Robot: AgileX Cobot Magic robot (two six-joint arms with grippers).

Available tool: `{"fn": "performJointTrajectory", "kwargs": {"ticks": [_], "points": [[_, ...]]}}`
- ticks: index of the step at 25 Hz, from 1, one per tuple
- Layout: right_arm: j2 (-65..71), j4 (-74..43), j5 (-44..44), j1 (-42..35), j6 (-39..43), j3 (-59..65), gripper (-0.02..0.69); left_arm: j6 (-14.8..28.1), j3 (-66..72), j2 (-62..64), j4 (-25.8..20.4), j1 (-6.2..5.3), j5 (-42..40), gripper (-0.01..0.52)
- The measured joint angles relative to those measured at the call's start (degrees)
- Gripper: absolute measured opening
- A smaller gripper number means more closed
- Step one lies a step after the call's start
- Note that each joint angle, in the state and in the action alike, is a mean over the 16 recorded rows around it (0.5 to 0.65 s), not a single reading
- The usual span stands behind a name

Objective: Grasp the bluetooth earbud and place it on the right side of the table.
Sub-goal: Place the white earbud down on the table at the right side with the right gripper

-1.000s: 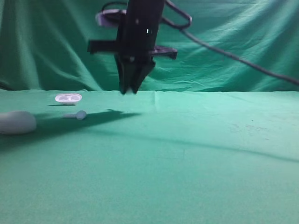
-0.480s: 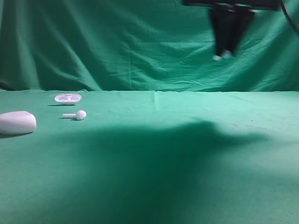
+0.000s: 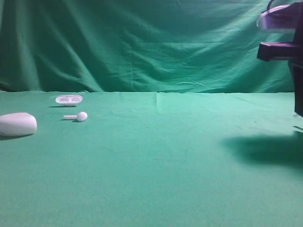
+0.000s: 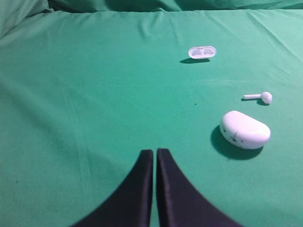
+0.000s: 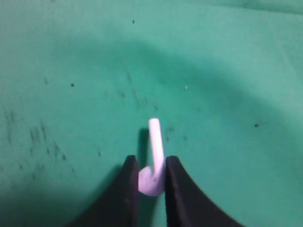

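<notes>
Right tool [image 5: 151, 176] low over the right side of the table [image 3: 156, 156], pinching the bluetooth earbud [image 5: 154, 163] between its tips, white stem poking forward past them. Hard to tell whether the bud touches the green cloth yet; shadow sits close beneath. In the high view only a dark slice of that arm at the right edge, bud out of sight there. Left tool [image 4: 155, 189] pressed together, holding nothing, parked over bare cloth. Over on the left: pebble-shaped case [image 3: 17, 124], long-stemmed earbud [image 3: 76, 116], open tray [image 3: 69, 99], all untouched. Risks from here: glossy bud clinging to one pad on release and lifting away; dropped from height, likely to bounce or roll off toward the edge.
</notes>
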Motion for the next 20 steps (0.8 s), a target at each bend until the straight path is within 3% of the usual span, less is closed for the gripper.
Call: {"fn": "performJointTrajectory", "kwargs": {"ticks": [8,12,16,20], "points": [[0.5,-1.3,-0.6,0.0,1.6,-0.3,0.457,0.0,0.0,0.0,0.0,0.00,0.0,0.000],[0.5,-1.1,1.4,0.0,2.3,-1.4,0.536,0.0,0.0,0.0,0.0,0.00,0.0,0.000],[-0.5,-0.7,5.2,0.0,3.0,-3.5,0.539,0.0,0.0,0.0,0.0,0.00,0.0,0.000],[-3.7,0.0,10.0,0.0,3.2,-5.7,0.474,0.0,0.0,0.0,0.0,0.00,0.0,0.000]]}}
